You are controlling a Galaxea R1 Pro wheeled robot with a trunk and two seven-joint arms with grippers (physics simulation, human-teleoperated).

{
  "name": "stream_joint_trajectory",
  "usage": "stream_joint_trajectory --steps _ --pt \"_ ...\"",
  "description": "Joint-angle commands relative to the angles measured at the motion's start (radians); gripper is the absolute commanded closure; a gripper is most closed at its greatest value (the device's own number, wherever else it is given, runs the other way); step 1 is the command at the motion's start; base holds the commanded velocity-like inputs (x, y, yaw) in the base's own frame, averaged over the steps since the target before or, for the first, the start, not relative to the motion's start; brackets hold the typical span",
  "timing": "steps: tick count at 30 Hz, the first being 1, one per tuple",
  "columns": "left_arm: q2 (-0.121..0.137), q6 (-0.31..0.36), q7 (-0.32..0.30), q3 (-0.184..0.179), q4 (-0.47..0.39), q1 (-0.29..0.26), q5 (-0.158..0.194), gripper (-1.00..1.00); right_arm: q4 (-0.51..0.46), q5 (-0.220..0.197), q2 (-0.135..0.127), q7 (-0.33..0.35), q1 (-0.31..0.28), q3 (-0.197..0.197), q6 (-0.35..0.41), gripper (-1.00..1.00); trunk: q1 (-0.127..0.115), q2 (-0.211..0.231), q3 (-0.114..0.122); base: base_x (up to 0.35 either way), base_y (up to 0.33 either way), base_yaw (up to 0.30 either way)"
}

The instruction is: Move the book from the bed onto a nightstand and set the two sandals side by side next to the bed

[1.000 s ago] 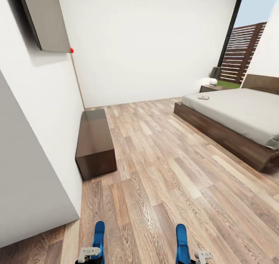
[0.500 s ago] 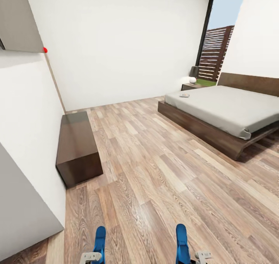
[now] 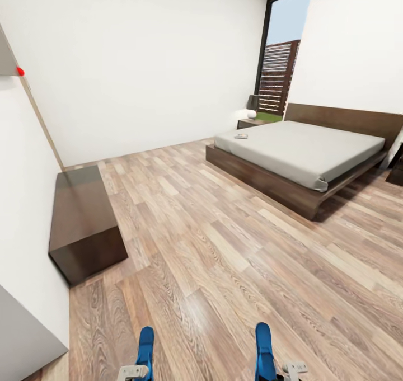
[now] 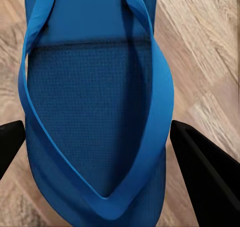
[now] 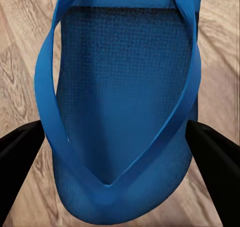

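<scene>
Gripping flat blue dimpled sandals (image 4: pixel 95 112)

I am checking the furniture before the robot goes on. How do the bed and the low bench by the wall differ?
The bed is large, with a pale-grey mattress on a brown base and a headboard; the bench is a small, narrow plain box. The bed carries a small book; the bench's top shows nothing. Both are dark-brown wood, low on the plank floor.

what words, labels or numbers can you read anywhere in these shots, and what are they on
None can be read.
The book on the bed is too small and blurred to make out any lettering.
The sandals show plain blue textured soles and straps, no brand or size mark.
</scene>
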Motion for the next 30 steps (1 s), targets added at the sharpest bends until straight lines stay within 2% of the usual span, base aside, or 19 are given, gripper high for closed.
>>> stream_joint_trajectory --steps 1,30 --pt "0.001 -0.006 0.0 -0.004 0.005 0.0 0.009 1.0 0.004 -0.01 0.001 0.007 -0.002 0.008 -0.005 1.0 0.0 0.0 -0.001 0.0 0.0 -0.277" --pt "0.001 -0.011 0.001 -0.004 0.014 0.0 0.009 1.0 0.004 -0.011 0.001 0.007 -0.002 0.008 -0.005 1.0 0.0 0.0 -0.001 0.0 0.0 -0.277"
